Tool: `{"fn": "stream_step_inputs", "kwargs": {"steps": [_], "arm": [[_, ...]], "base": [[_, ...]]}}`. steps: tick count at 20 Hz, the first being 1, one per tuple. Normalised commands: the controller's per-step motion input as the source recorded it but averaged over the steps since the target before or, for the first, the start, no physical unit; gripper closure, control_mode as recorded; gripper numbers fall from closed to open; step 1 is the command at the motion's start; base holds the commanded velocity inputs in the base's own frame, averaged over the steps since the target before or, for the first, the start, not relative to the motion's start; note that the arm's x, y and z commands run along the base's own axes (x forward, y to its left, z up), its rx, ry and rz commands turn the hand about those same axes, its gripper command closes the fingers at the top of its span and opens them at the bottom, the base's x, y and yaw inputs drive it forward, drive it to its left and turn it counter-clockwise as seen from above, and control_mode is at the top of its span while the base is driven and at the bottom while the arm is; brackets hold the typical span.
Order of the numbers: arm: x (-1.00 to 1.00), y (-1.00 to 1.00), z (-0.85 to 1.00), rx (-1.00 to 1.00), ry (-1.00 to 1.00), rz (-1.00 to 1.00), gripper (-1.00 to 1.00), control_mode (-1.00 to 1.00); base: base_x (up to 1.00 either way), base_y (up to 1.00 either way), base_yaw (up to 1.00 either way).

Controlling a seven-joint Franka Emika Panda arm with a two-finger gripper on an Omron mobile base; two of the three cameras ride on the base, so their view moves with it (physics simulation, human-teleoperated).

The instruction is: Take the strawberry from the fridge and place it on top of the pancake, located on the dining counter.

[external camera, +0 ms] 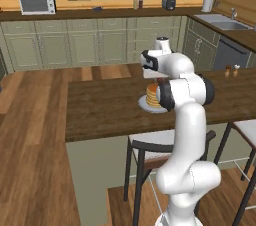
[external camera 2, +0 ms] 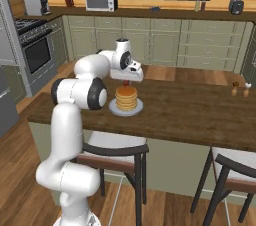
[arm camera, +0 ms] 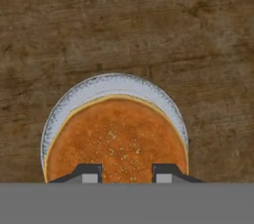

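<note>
Our claw hangs over the pancake, fingers drawn together; its plate sits near the counter's front edge.

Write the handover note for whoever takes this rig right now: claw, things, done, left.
Claw: shut on the strawberry, which shows as a small red speck under the hand in the right base view.
Things: the pancake stack sits on a pale plate on the dining counter. The claw hangs right over the stack, and the berry is just above its top.
Done: berry fetched and brought over the pancake.
Left: lower if needed, open the claw so the berry rests on the top pancake, then lift clear.
</note>
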Motion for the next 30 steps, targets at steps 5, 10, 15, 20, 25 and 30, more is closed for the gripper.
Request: {"fn": "stream_step_inputs", "kwargs": {"steps": [5, 10, 15, 20, 25, 30], "arm": [[-0.12, 0.0, -0.43, 0.0, 0.02, 0.0, 1.0, -1.0], [0.0, 0.0, -0.17, 0.0, 0.0, 0.0, 1.0, -1.0], [0.0, 0.0, -0.05, 0.0, 0.0, 0.0, -1.0, -1.0], [0.0, 0.0, -0.02, 0.0, 0.0, 0.0, -1.0, -1.0], [0.0, 0.0, 0.0, 0.0, 0.0, 0.0, -1.0, -1.0], [0.0, 0.03, 0.0, 0.0, 0.0, 0.0, -1.0, -1.0]], "base": [[0.0, 0.0, 0.0], [0.0, 0.0, 0.0], [0.0, 0.0, 0.0], [0.0, 0.0, 0.0], [0.0, 0.0, 0.0], [0.0, 0.0, 0.0]]}}
